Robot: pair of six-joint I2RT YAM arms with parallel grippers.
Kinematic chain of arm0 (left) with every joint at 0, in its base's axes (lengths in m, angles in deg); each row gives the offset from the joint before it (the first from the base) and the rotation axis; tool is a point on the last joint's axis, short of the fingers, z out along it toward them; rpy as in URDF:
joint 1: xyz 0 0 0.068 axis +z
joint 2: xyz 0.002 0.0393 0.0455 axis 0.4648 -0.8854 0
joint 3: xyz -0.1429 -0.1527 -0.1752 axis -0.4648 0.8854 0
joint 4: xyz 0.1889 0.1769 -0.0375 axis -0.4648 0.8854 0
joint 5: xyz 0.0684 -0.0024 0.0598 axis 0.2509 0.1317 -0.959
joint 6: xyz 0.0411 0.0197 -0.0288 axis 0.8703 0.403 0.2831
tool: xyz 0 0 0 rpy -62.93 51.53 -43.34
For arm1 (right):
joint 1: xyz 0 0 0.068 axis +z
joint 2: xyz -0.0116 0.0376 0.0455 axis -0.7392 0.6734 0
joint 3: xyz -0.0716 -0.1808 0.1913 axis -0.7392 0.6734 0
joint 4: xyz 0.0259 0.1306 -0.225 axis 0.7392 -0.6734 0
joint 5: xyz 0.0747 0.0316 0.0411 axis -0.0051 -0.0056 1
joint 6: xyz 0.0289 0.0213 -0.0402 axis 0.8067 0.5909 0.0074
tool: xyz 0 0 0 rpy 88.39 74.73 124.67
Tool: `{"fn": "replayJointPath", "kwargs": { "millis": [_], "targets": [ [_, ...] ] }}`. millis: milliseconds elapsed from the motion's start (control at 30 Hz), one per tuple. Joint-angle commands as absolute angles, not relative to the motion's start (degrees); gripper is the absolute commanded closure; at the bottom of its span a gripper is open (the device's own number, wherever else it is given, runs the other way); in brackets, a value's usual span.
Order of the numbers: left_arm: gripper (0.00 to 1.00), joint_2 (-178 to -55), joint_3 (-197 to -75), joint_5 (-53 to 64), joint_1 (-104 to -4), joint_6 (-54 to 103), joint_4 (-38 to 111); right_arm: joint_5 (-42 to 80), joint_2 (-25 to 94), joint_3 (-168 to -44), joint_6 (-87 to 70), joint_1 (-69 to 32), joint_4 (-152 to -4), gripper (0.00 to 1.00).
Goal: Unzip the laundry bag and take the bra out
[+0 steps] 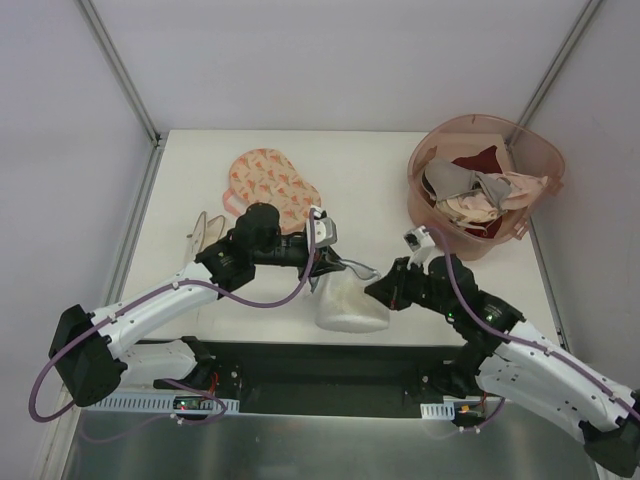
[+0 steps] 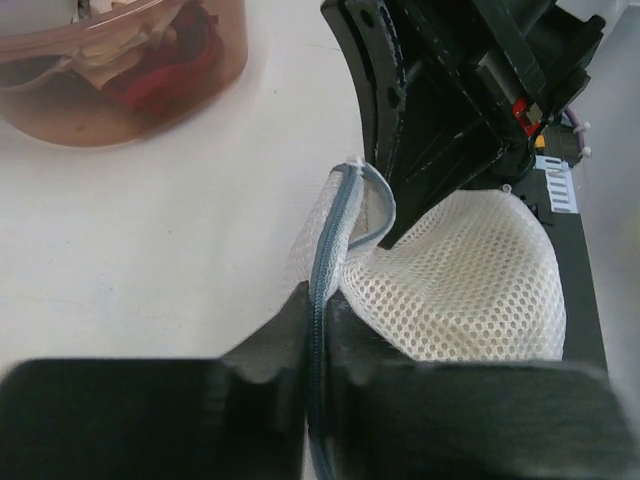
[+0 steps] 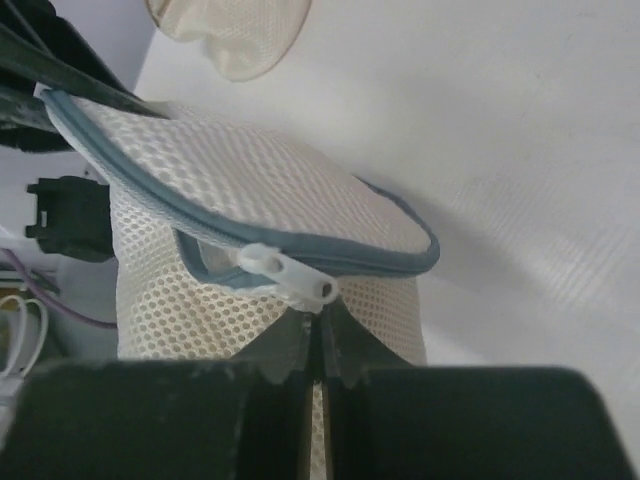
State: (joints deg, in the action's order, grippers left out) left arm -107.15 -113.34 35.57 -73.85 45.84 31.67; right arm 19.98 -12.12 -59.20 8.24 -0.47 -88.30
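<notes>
- Black left gripper [image 2: 318, 300]: fingers pressed together on the grey-blue zipper rim [image 2: 335, 215], which runs up out of the pinch.
- Right gripper [image 3: 320, 318]: fingers drawn close together, tips just under the white pull [image 3: 285, 272]. The pull's end meets the tips, but whether it is caught cannot be told.
- The two grippers stand close, facing one another over the same stretch of rim; from the left wrist the right one fills the upper frame, its tip against the rim's bend.
- Bag [image 1: 350, 308]: white mesh, domed, at the near edge of the table [image 1: 380, 170], mid-width, between the arms. Its rim is lifted at the left gripper's end. The zip looks closed along the length seen from the right wrist.
- Pouch [image 1: 272, 185]: pink oval with orange prints, flat, beyond the left arm, apart from the bag.
- Beige cup-shaped piece [image 1: 205, 232]: on the table, left of the left arm.
- Tub [image 1: 440, 215]: pink, translucent, far right corner, holding beige, grey and maroon garments [image 1: 480, 195].
</notes>
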Motion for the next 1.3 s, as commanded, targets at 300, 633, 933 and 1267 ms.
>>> {"fn": "replayJointPath", "kwargs": {
  "millis": [300,633,933,1267],
  "targets": [
    [0.14,-102.0,-111.5,35.1,-74.0,45.0,31.6,0.0,-1.1,-76.5,-1.9,8.4,-99.4,0.99],
    [0.19,-108.2,-114.8,37.5,-74.5,37.1,31.6,-3.3,3.1,-78.3,-0.4,11.5,-98.9,0.99],
    [0.22,-109.9,-113.3,36.3,-75.2,36.4,30.0,-3.9,5.1,-79.1,-0.8,12.8,-98.6,0.99],
    [0.81,-113.8,-110.5,36.2,-75.3,32.0,20.8,-4.5,6.4,-79.8,0.1,13.2,-98.9,0.99]
  ]
}}
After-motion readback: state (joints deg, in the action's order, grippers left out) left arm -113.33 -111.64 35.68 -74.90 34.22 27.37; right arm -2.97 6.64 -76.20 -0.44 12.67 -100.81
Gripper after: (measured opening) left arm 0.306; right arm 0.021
